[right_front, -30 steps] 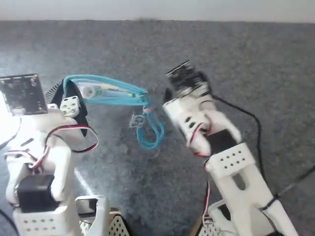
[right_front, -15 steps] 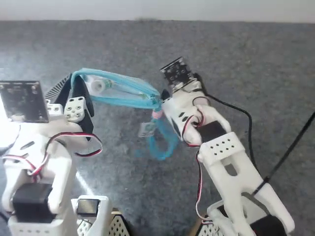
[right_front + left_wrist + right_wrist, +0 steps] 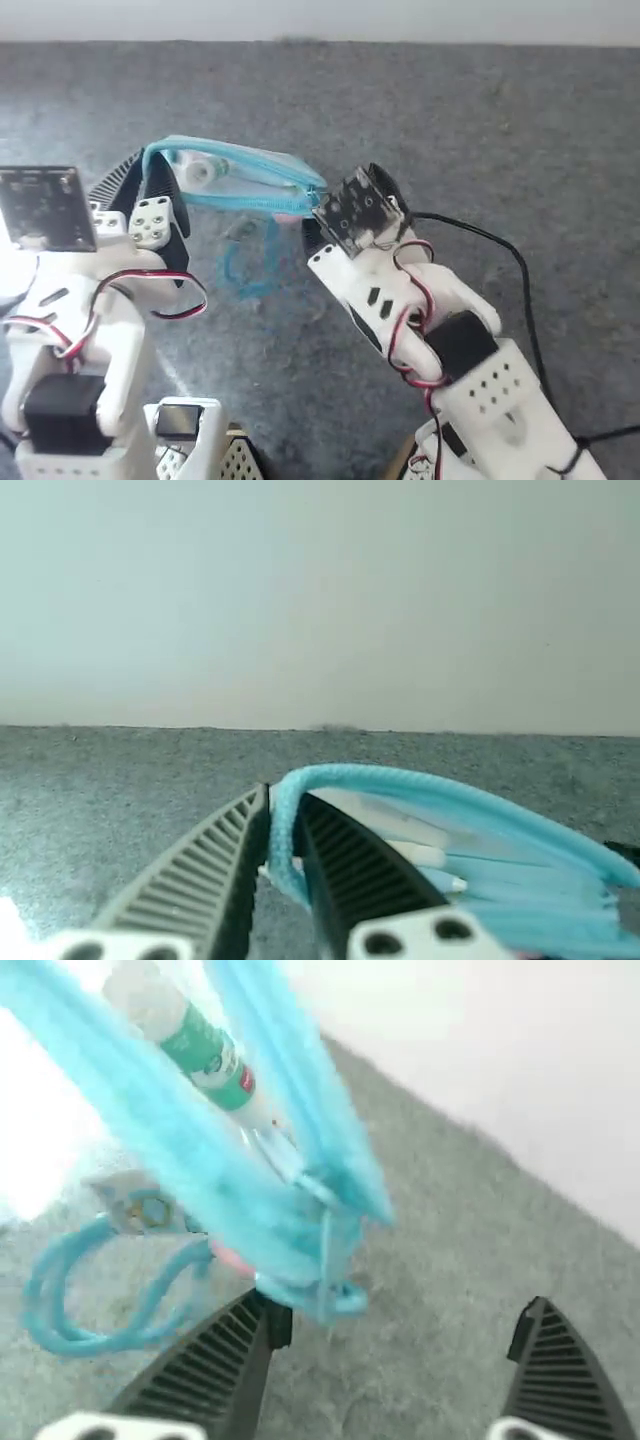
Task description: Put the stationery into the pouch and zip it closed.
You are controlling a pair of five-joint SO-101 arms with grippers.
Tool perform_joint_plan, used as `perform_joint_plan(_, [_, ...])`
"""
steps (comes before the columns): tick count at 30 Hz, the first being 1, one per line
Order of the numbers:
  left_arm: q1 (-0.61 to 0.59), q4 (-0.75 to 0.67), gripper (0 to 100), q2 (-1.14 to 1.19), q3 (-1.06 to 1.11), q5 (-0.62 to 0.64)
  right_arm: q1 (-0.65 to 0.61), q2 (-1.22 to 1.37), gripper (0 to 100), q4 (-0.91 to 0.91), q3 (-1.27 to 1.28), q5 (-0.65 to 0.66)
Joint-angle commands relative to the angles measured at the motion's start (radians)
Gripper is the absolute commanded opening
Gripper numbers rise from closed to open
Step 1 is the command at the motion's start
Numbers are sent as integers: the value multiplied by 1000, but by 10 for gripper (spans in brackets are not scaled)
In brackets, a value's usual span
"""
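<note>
At the left pincer, the ribbed fingers are pressing nearly together and are clamping the rolled blue edge of the pouch at its one end. From that grip the pouch is stretching away towards the other arm, long axis lying roughly side to side across the tabletop. In the high view its far end is dipping slightly and tapering to a point. It appears to be hanging clear of the tabletop rather than resting on it.

Right pincer: fingers are standing wide apart and are gripping nothing. The tapered end of the pouch is sitting just off the tip of one finger, not between the two. Cannot tell whether it is touching that finger.

Contents are showing through the clear wall:
- a white glue stick with a green label, lying along the pouch's long axis near the left pincer's end
- pale, thin stationery beside it, type not readable

Two blue bands are running the length of the pouch and are meeting at the tapered end. Cannot tell how far the zip is closed.

A blue cord loop is dangling from the tapered end, below the pouch, with a small tag beside it.
</note>
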Motion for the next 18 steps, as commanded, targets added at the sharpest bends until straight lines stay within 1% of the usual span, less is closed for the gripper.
perform_joint_plan(1, [6, 11, 10, 0, -64, 12, 10, -36, 340, -39, 5, 20])
perform_joint_plan(5, [20, 17, 10, 0, -65, 12, 56, -36, 340, -148, 80, 123])
perform_joint_plan(8, [94, 37, 10, 0, -65, 12, 50, -36, 340, -211, 118, 161])
perform_joint_plan(10, [130, 43, 10, 0, -65, 12, 42, -38, 340, -225, 123, 167])
perform_joint_plan(13, [147, 44, 10, 0, -65, 12, 39, -38, 340, -220, 127, 170])
perform_joint_plan(18, [147, 95, 10, 0, -59, 5, 41, -45, 340, -223, 207, 273])
